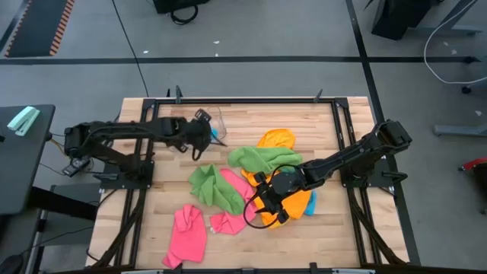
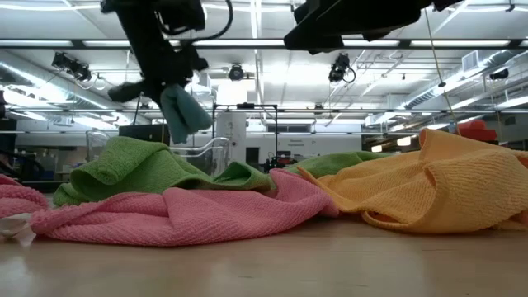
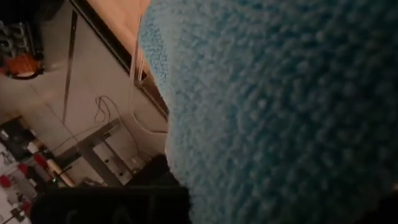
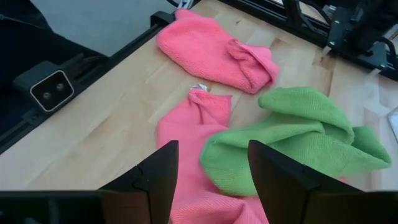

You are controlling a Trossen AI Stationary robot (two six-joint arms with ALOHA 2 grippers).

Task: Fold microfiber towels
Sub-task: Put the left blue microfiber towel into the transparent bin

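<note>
Towels lie heaped mid-table: two pink point(image 1: 188, 234), two green point(image 1: 214, 187), orange point(image 1: 275, 139). The low view shows the blue towel point(image 2: 183, 114) dangling clear of the table from the left gripper point(image 1: 207, 135), which is pinched onto it; the left wrist view is almost filled by blue pile. A clear tub point(image 1: 215, 122) beside that gripper is hard to make out, contents unseen. The right gripper point(image 4: 211, 171) hovers unclenched over pink and orange cloth, grasping nothing.
</note>
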